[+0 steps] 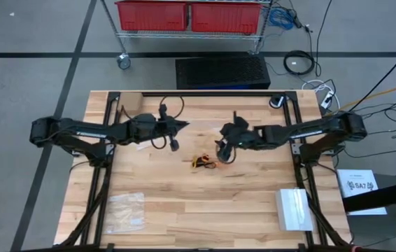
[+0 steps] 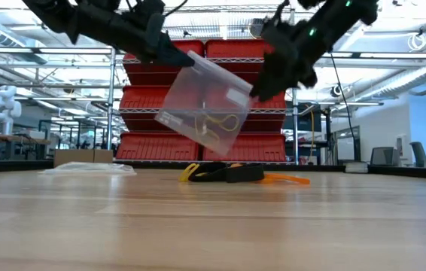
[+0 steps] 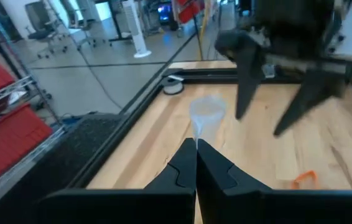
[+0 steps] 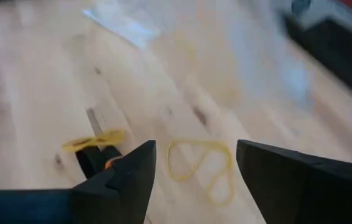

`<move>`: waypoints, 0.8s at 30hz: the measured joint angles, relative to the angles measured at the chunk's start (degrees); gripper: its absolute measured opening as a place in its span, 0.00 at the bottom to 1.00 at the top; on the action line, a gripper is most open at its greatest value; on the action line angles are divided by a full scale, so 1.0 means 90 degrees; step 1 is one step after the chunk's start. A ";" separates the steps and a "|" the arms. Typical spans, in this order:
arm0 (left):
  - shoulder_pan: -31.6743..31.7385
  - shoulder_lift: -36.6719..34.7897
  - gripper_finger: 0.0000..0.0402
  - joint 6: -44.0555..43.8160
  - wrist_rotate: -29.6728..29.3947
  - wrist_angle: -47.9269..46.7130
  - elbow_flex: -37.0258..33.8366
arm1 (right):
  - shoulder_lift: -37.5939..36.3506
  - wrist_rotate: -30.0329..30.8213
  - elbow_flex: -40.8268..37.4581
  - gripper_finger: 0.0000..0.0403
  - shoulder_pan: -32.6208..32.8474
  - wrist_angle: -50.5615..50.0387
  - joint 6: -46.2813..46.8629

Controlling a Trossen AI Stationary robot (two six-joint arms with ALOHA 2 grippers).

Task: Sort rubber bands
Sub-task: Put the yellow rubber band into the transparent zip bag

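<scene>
Thin rubber bands (image 1: pixel 203 163), smooth wooden table (image 1: pixel 184 210)

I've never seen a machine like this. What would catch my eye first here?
Probably the clear plastic bag hanging in the air above the middle of the table, pinched at one edge by the left gripper, with a yellow rubber band showing inside it. The right gripper hangs beside the bag, its fingers spread open. Under them a small heap of rubber bands, yellow, orange and black, lies on the wooden table.
</scene>
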 joint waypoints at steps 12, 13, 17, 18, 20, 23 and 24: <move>0.0035 -0.1205 0.00 -0.0038 -0.0822 -0.0504 -0.0638 | 0.1689 -0.0277 -0.0005 0.54 -0.0836 0.0458 0.0329; 0.0048 -0.1302 0.00 -0.0041 -0.0824 -0.0532 -0.0687 | 0.1755 -0.0379 -0.0005 0.54 -0.0920 0.0569 0.0325; 0.0048 -0.1526 0.00 -0.0048 -0.0832 -0.0526 -0.0821 | 0.2010 -0.0661 -0.0005 0.54 -0.1177 0.0867 0.0279; 0.0048 -0.1561 0.00 -0.0051 -0.0832 -0.0541 -0.0843 | 0.2076 -0.0810 -0.0005 0.54 -0.1220 0.0994 0.0289; 0.0048 -0.1574 0.00 -0.0055 -0.0832 -0.0502 -0.0845 | 0.2211 -0.0987 0.0000 0.54 -0.1255 0.1194 0.0377; 0.0048 -0.1569 0.00 -0.0055 -0.0832 -0.0539 -0.0845 | 0.2440 -0.0993 -0.0002 0.54 -0.1284 0.1308 0.0510; 0.0048 -0.1570 0.00 -0.0055 -0.0832 -0.0535 -0.0845 | 0.2475 -0.1027 0.0002 0.54 -0.1289 0.1360 0.0601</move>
